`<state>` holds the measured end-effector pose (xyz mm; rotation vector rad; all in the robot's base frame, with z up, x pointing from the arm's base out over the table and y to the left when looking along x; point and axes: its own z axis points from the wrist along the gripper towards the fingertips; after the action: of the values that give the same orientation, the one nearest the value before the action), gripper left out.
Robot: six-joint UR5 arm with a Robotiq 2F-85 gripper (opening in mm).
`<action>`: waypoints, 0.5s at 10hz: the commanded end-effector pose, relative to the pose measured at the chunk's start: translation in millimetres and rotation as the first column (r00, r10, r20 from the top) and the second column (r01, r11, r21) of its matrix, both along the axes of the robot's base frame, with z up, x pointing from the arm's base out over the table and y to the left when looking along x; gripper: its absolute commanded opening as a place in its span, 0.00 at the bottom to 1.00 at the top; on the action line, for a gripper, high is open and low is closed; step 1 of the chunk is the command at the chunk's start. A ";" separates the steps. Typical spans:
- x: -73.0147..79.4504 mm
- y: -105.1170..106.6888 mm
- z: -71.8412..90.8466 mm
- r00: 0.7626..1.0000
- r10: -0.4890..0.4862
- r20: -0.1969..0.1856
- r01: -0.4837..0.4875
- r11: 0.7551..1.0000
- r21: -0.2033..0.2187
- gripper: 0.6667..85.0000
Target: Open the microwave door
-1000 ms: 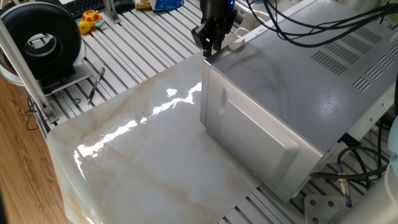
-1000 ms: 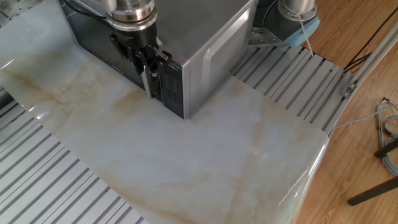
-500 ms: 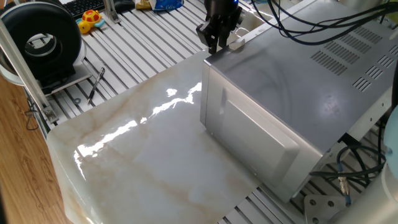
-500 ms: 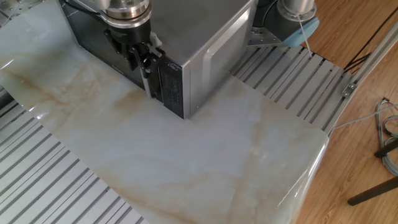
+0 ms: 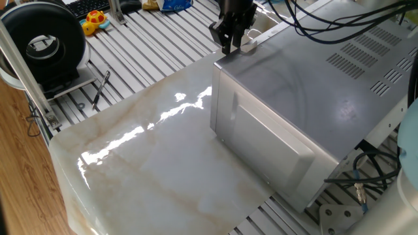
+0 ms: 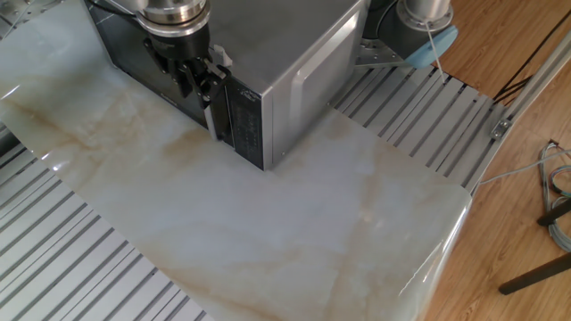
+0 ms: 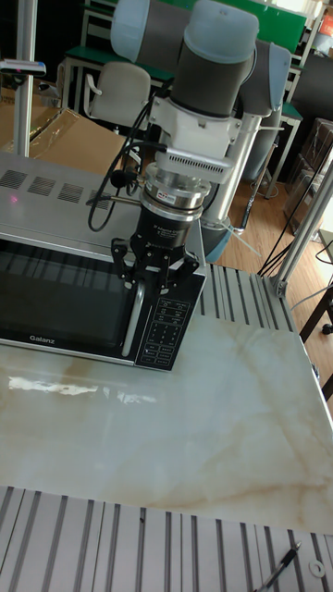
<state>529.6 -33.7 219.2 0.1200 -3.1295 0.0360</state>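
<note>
One fixed view: the gripper (image 5: 230, 44) hangs at the upper middle of the frame, right over the near top corner of the microwave (image 5: 313, 85); the silver side with the raised bulge faces the camera, so the door is out of sight here.
The other fixed view: upper left, the black gripper (image 6: 198, 78) sits against the front face, just beside the control panel (image 6: 239, 120); the microwave door (image 6: 134, 67) runs off to the left behind it and looks flush with the casing.
Tall fixed view: best look. The microwave door (image 7: 57, 298), dark window with the Galanz badge, fills the left middle; the vertical silver handle (image 7: 137, 319) stands at its right edge, beside the keypad.
Jaws: they reach down around the top of the handle, one finger on each side; whether they are pressing on it or merely flanking it, I cannot tell.
Task state: the door reads as closed, the pull not yet paying off.
Doing it well: get a firm hold on the handle, then draw it along an arc around the hinge on the far left, not straight out, or the jaws may slip off.
Watch for: the whole microwave sliding on the glossy marble bench (image 7: 222, 416).
</note>
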 end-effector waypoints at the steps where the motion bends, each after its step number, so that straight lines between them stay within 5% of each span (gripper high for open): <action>1: 3.2 4.8 1.4 1.000 -0.019 0.011 0.019 1.000 0.024 0.44; 5: -2.7 -6.7 0.4 1.000 -0.025 0.007 0.025 1.000 0.006 0.43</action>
<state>529.0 -38.1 218.7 0.0922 -3.1352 0.0366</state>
